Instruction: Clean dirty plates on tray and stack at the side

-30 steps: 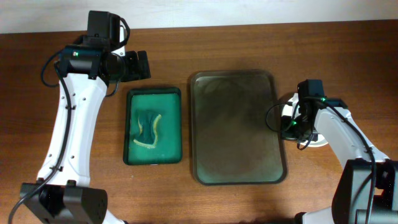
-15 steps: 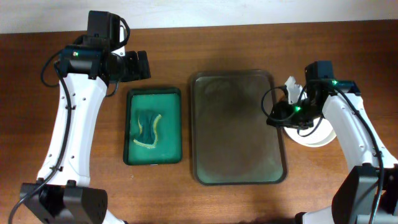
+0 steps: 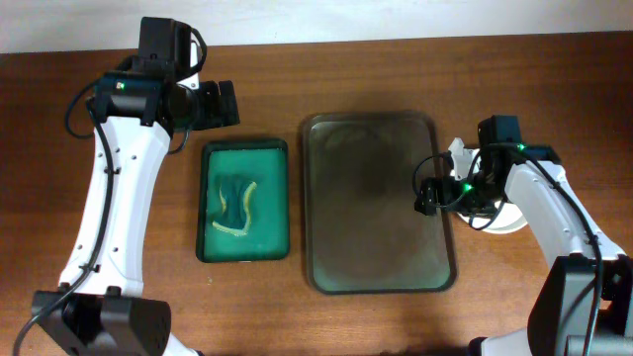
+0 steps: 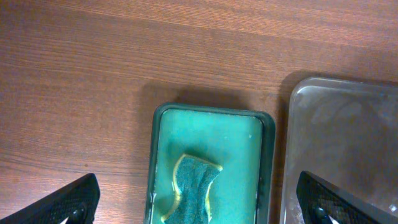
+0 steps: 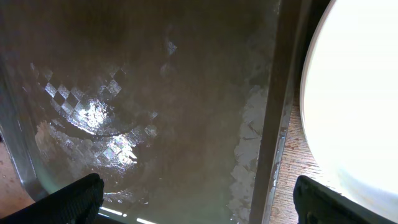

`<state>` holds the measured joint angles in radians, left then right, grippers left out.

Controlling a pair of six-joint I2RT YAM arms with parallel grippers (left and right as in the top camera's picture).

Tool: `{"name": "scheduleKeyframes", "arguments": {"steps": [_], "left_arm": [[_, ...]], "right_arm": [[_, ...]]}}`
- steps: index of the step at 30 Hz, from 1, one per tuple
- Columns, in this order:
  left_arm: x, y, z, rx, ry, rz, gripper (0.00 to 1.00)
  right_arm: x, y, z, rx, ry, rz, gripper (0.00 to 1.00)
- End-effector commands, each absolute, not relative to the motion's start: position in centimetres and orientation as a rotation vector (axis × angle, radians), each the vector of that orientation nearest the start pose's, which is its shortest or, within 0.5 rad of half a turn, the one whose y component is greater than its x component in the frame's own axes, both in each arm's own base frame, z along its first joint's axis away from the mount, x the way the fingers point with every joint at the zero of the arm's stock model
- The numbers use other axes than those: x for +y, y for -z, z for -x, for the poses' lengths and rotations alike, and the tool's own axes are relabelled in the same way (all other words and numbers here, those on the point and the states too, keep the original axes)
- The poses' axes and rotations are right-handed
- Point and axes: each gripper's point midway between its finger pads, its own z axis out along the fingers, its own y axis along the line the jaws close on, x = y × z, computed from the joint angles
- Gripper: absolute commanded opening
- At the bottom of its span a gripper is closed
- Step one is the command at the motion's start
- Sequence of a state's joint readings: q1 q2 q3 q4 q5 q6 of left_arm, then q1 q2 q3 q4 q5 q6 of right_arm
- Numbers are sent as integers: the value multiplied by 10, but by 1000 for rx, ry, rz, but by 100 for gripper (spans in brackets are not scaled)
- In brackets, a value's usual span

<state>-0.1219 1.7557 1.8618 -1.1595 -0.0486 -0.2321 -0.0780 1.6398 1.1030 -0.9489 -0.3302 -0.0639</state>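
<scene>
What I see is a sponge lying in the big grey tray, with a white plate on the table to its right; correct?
Not quite: the sponge lies in the small green tray, left of the grey tray, as the overhead view shows. The white plate is on the table to the grey tray's right.

Both arms are built of white, rounded links joined by black housings. Black cables are looped around the upper joints of the left arm (image 3: 111, 203), and a green light (image 3: 121, 85) is lit on its black block. Green lights are also lit on the right arm (image 3: 554, 203), where thin black cables are run. The bases are black. The fingers (image 4: 65, 205) are black, with a fine cross-hatched texture.
</scene>
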Motion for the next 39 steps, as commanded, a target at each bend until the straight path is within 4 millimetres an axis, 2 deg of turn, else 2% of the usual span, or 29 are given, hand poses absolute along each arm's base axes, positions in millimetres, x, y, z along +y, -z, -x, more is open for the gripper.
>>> {"name": "scheduleKeyframes", "arguments": {"steps": [1,6,9,10,13,16,17,20,22,25,27,29,31,39], "left_arm": [[-44,-253,-425,2597,75,168,99],[-44,-253,-425,2597,75,168,99],[-44,-253,-425,2597,75,169,99],[-44,-253,-425,2597,75,168,99],[-44,-253,-425,2597,75,168,99],[-44,-253,-425,2597,75,168,99],[-44,-253,-425,2597,75,169,99],[-44,-253,-425,2597,75,169,99],[-44,-253,-425,2597,75,169,99],[-44,-253,-425,2597,75,169,99],[-44,-253,-425,2597,75,168,99],[-44,-253,-425,2597,75,169,99],[-44,-253,-425,2597,75,168,99],[-44,-253,-425,2597,75,168,99]], "right_arm": [[31,-67,-300,2997,-480,9,98],[31,-56,-300,3024,-482,2,98],[31,-73,-304,2965,-466,18,98],[30,-84,-306,2926,-455,27,98],[31,-141,-306,2734,-405,71,99],[31,-199,-294,2530,-353,111,99],[32,-223,-285,2443,-332,127,99],[34,-272,-259,2252,-287,160,98],[37,-298,-237,2137,-227,191,98],[34,-325,-209,2003,-143,204,98],[33,-347,-180,1866,-120,207,98],[33,-359,-160,1740,-113,211,98],[33,-361,-150,1614,-102,213,98],[48,-373,-173,1056,-98,284,98]]}}
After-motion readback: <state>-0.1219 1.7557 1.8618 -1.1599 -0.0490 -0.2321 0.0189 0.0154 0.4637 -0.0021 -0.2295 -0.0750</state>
